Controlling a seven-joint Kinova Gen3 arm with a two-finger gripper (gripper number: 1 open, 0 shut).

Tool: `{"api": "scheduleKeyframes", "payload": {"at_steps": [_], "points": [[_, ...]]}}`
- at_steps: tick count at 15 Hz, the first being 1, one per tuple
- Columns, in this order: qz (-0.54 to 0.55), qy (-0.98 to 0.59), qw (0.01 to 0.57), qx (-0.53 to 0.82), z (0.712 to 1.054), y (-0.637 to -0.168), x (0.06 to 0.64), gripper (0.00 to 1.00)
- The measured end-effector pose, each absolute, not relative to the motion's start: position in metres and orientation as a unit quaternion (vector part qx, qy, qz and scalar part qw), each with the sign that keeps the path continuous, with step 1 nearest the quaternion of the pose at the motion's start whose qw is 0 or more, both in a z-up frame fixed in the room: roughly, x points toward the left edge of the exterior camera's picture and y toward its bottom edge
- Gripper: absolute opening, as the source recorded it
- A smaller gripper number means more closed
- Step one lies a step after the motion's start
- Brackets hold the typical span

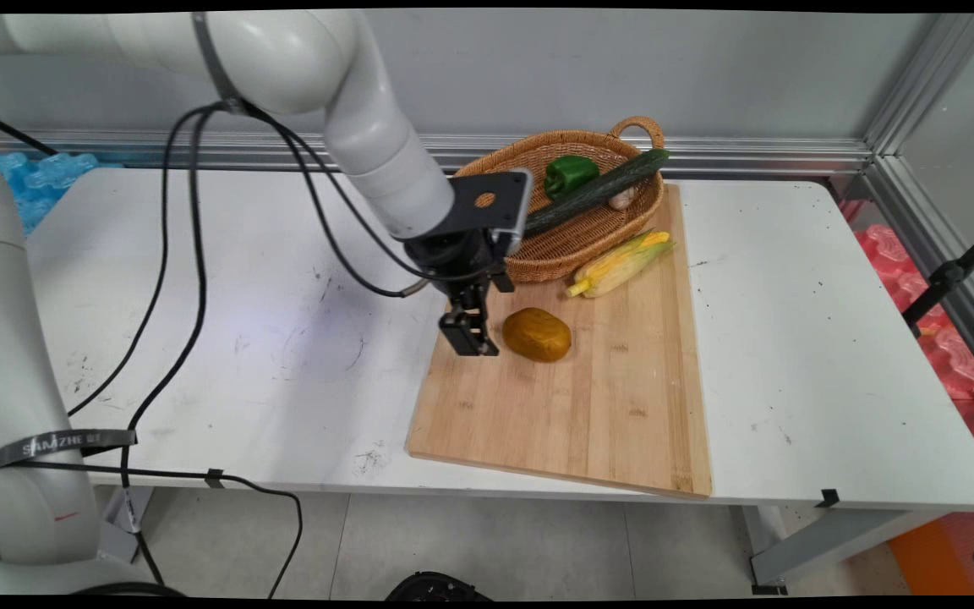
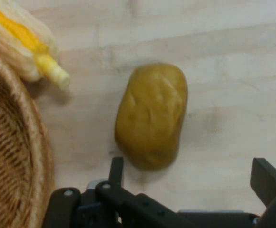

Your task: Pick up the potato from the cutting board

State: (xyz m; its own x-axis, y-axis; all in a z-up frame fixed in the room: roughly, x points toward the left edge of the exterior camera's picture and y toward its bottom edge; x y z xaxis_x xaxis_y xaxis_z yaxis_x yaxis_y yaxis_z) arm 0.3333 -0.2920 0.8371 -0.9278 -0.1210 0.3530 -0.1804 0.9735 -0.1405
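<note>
One smooth oval potato (image 1: 537, 334) on bamboo board (image 1: 605, 406), pincer (image 1: 472, 337) spread apart beside it

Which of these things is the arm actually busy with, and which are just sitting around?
Busy with: gripper, open, beside the potato on the cutting board.

Sitting around: corn on the board; basket holding green pepper and cucumber.

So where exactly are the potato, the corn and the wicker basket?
potato (image 1: 537, 334), main view, middle of its brown skin.
corn (image 1: 620, 263), main view, middle of the husked cob.
wicker basket (image 1: 588, 233), main view, bare woven floor near its front wall.
</note>
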Motion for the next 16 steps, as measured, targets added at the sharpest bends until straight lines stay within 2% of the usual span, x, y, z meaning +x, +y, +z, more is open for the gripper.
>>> {"api": "scheduleKeyframes", "payload": {"at_steps": [15, 16], "points": [[0.089, -0.977, 0.183, 0.056, 0.793, -0.332, 0.300, 1.00], [0.087, -0.978, 0.182, 0.053, 0.792, -0.333, 0.299, 0.00]]}}
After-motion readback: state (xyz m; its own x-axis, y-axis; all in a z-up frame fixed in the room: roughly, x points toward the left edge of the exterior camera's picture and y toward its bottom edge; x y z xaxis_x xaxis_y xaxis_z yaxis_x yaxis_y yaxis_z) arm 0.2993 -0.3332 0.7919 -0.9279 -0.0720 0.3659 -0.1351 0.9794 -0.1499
